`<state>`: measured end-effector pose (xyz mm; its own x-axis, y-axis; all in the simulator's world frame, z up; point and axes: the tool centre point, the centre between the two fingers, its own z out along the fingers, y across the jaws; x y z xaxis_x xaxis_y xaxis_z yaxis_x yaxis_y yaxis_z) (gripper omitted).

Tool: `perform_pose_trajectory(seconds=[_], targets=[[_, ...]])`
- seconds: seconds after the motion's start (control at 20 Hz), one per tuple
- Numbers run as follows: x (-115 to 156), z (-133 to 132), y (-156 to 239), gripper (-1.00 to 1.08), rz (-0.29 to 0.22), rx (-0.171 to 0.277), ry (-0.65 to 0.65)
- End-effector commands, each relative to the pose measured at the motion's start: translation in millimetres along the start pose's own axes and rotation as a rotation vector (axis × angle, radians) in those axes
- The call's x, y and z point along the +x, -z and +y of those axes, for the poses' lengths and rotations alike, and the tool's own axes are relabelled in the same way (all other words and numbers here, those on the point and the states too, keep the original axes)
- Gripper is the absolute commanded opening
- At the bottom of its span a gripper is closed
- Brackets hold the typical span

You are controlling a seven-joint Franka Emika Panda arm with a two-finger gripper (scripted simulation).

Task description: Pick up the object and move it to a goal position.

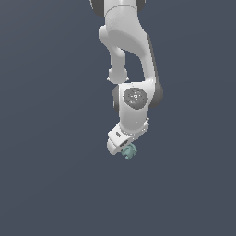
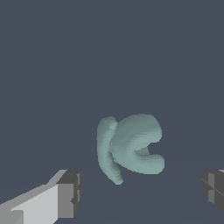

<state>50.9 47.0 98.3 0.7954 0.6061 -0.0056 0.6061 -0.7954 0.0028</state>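
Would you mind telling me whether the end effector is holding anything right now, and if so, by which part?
Nothing is held. The end effector is open, its fingers standing apart on either side of the teal-green object without touching it.

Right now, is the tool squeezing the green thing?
No, in the wrist view the green thing sits apart from both fingers of the open tool.

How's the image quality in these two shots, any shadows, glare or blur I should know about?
Exterior view: flat, even lighting on a plain dark slate background, no cast shadows or glare; the object is tiny and coarsely rendered below the gripper. Wrist view: the object is large, softly shaded, with jagged pixelated edges; no motion blur; the fingers are cut off by the frame edge.
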Motion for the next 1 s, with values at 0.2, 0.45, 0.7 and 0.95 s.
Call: perform_pose_trajectory(seconds=[0.2,0.45,0.7,0.95], targets=[[8.3,-2.4,-7.4,1.0,0.005,0.002,0.08],[9.0,-2.8,-8.4,1.0,0.005,0.003,0.088],[8.9,-2.8,-17.9,1.0,0.005,0.003,0.089],[8.7,-3.8,-43.8,1.0,0.006,0.003,0.092]])
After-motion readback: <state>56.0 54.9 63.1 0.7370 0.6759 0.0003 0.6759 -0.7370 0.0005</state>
